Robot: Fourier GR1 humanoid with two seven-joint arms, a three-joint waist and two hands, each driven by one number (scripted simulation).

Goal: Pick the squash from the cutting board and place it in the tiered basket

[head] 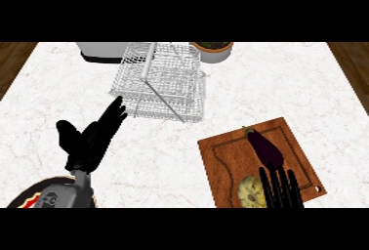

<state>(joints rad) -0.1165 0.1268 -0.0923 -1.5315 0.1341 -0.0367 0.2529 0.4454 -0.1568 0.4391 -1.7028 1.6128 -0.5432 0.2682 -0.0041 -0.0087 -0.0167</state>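
The setting reads as a home kitchen. The work surface is a white marble-patterned counter (288, 83) with brown wood grain showing past its left and right edges. On the near right lies a wooden cutting board (223, 161) with a juice groove, carrying a dark purple eggplant (265, 148) and a pale yellow squash (249, 190). Toward the far middle stands a white wire tiered basket (162, 80), of the kind used for produce. Behind it, at the far edge, sits a white appliance with a dark base (101, 51), possibly a toaster, and a pale pot (214, 52) of dark soil.
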